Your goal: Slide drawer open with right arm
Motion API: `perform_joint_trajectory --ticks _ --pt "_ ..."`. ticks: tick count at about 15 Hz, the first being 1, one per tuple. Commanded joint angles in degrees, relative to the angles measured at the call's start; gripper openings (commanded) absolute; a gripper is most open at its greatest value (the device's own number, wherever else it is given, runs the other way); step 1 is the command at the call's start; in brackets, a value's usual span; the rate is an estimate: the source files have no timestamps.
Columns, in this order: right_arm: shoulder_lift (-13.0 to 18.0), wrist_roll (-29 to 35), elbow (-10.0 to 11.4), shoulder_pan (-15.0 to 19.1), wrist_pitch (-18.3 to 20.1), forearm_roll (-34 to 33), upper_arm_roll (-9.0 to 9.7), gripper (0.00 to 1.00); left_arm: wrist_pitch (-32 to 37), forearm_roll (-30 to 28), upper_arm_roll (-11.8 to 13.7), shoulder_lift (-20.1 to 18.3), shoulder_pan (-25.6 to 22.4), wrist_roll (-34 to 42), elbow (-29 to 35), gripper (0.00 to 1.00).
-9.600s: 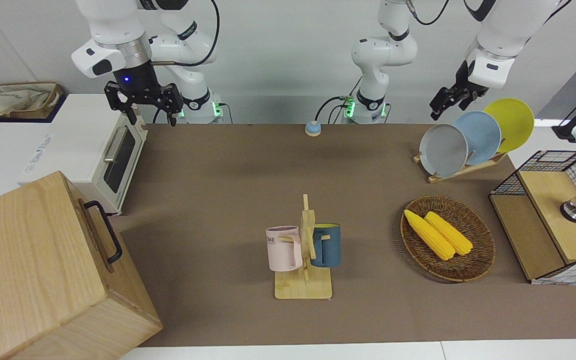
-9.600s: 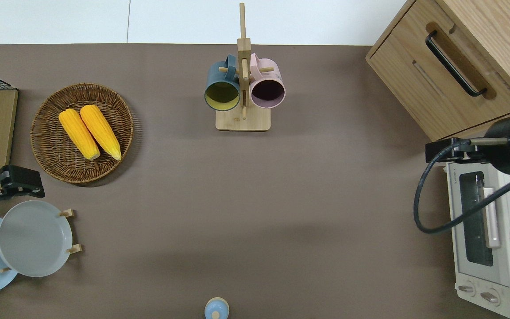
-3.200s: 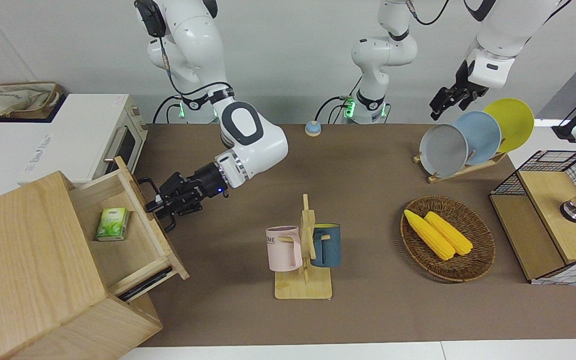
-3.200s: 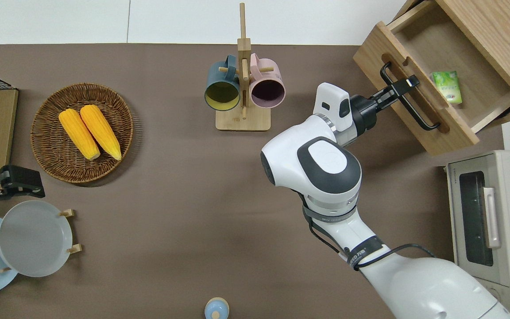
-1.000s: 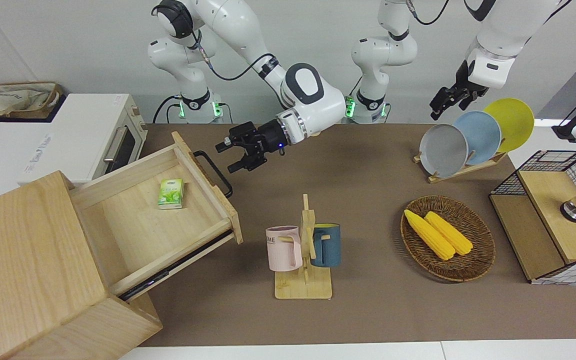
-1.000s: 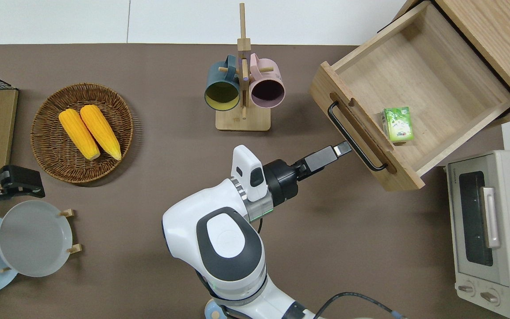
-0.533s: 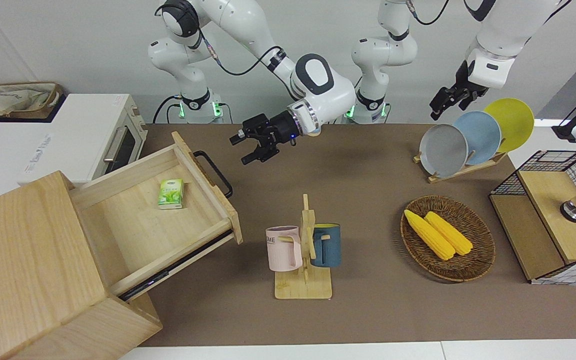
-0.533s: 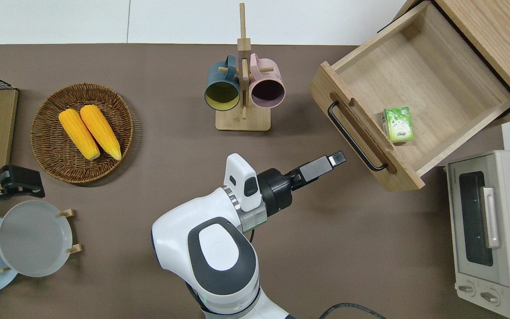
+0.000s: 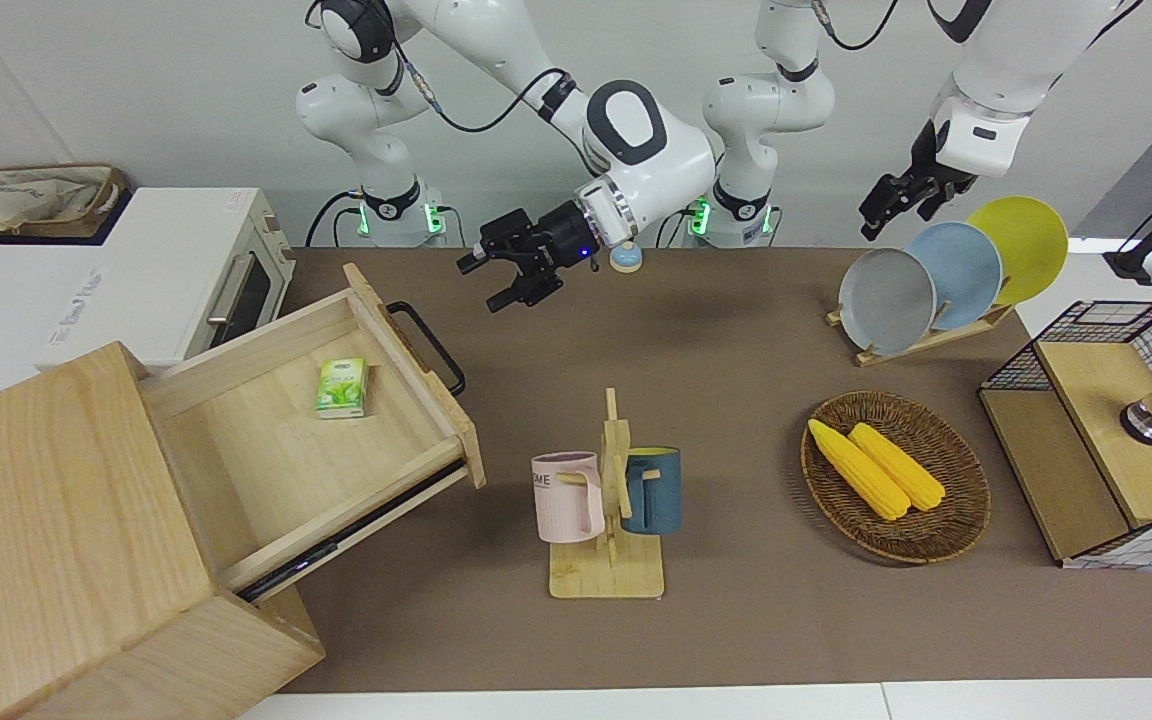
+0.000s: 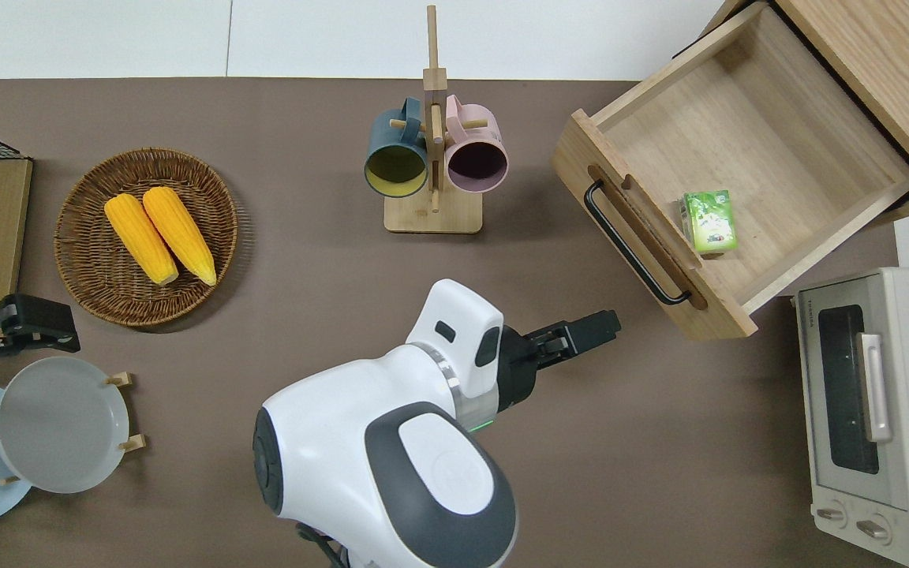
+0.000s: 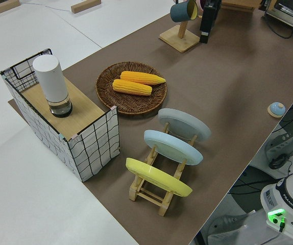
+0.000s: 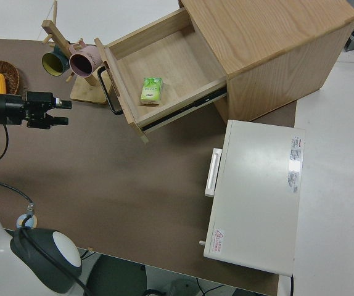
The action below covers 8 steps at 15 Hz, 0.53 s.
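Note:
The light-wood drawer (image 9: 266, 450) of the big pale cabinet (image 9: 46, 520) stands pulled far out, as the overhead view (image 10: 754, 134) and the right side view (image 12: 171, 58) also show. Its black loop handle (image 9: 426, 345) is free. A small green box (image 9: 341, 388) lies inside the drawer. My right gripper (image 9: 481, 283) is open and empty, up in the air over the brown mat (image 10: 660, 442). In the overhead view it (image 10: 608, 325) is apart from the handle (image 10: 634, 241). My left arm (image 9: 976, 130) is parked.
A wooden mug rack (image 9: 608, 500) with a pink and a blue mug stands mid-table. A white toaster oven (image 9: 226, 290) sits beside the cabinet, nearer to the robots. A corn basket (image 9: 894, 475), a plate rack (image 9: 936, 275) and a wire-mesh cabinet (image 9: 1096, 440) are toward the left arm's end.
The drawer was shut, then my right gripper pulled it out by the handle. The gripper has since let go and drawn back from the handle; the drawer stays open.

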<state>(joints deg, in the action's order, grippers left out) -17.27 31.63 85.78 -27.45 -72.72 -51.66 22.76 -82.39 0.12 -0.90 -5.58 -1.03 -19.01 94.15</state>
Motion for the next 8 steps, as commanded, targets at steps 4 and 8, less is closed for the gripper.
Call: perform_joint_trajectory --ticks 4,8 --pt "10.22 -1.74 0.0 10.11 -5.5 21.13 -1.58 0.99 0.12 -0.21 0.29 -0.48 0.24 0.55 -0.02 0.99" --pt "15.5 -10.6 0.18 15.83 -5.59 33.79 -6.83 0.99 0.12 -0.21 0.29 -0.48 0.24 0.55 -0.02 1.0"
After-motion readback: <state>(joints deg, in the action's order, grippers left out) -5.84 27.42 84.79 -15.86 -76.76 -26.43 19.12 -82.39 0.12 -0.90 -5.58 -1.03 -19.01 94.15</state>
